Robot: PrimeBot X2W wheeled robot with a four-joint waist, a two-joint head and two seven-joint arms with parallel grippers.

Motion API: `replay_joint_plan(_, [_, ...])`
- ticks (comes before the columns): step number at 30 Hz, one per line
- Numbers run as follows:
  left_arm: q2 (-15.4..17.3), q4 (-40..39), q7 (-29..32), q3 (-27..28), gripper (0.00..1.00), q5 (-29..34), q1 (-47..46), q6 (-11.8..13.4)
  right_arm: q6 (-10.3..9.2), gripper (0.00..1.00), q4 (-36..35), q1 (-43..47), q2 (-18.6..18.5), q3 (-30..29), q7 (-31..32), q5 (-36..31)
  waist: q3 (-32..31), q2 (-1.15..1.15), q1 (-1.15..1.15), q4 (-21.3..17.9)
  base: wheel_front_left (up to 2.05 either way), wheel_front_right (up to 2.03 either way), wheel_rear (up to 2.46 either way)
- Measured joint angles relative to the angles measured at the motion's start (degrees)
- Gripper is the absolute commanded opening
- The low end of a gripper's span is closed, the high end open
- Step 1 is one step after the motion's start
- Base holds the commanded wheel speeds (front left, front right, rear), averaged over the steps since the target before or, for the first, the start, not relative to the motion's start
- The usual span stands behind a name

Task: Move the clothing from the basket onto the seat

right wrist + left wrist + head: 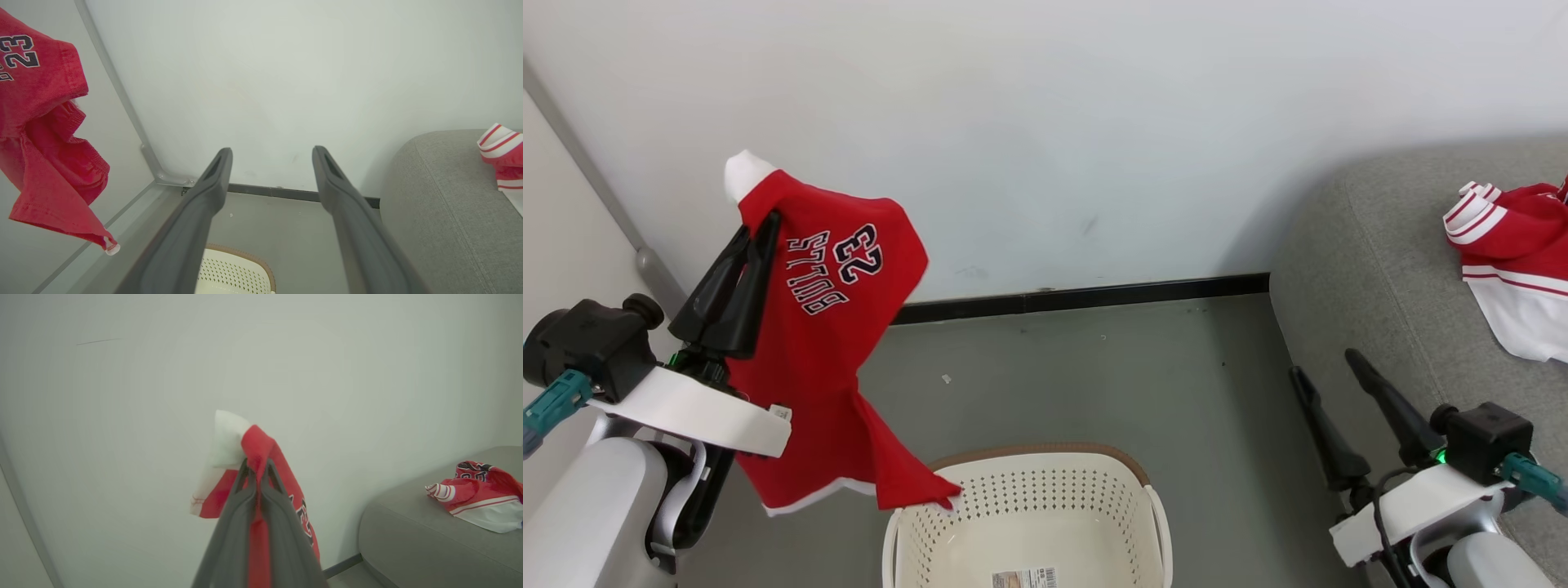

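Observation:
My left gripper [760,224] is raised at the left, shut on a red jersey [837,327] with navy "BULLS 23" lettering. The jersey hangs free, and its lower corner dangles in the air near the left rim of the cream basket [1086,457]. In the left wrist view the fingers [255,477] pinch a red and white fold of that jersey [253,447]. A second red and white jersey [1515,261] lies on the grey seat [1372,261] at the right. My right gripper [1327,363] stands open and holds nothing beside the seat's front edge. The hanging jersey [45,134] also appears in the right wrist view.
The basket's floor [980,563] is bare apart from a label [1025,577]. Grey floor [1086,367] lies between the basket and the white wall [1045,122], which has a dark baseboard [1086,298]. A grey rail [118,94] runs down the wall at the left.

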Motion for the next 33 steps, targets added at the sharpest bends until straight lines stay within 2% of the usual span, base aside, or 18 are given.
replay_joint_plan(8, [1.0, -5.1, 2.0, -2.4, 0.00, 1.7, -0.1, -0.2, 0.00, 1.00, -2.2, 0.7, -1.3, 6.1, 0.0, 2.6, 0.2, 0.00, 0.00, -0.9, 0.00, 0.00, 0.00])
replay_joint_plan(17, [0.8, -10.2, 5.3, -8.1, 0.00, 3.7, -3.3, -3.2, 0.00, 1.00, -6.3, 0.0, -3.5, 13.7, 0.0, 5.7, 0.7, 0.00, 0.00, -2.0, 0.00, 0.00, 0.00])
replay_joint_plan(26, [-1.9, -13.5, 7.8, -13.0, 0.00, 5.1, -7.6, -5.2, 0.00, 1.00, -10.8, -3.9, -6.5, 21.3, 0.0, 8.5, 0.6, 0.00, 0.00, -3.1, 0.00, 0.00, 0.00])
replay_joint_plan(33, [-4.5, -15.2, 9.4, -16.0, 0.00, 5.2, -10.3, -5.7, 0.00, 1.00, -11.3, -4.3, -7.4, 22.2, 0.0, 10.1, 0.4, 0.00, 0.00, -3.8, 0.00, 0.00, 0.00])
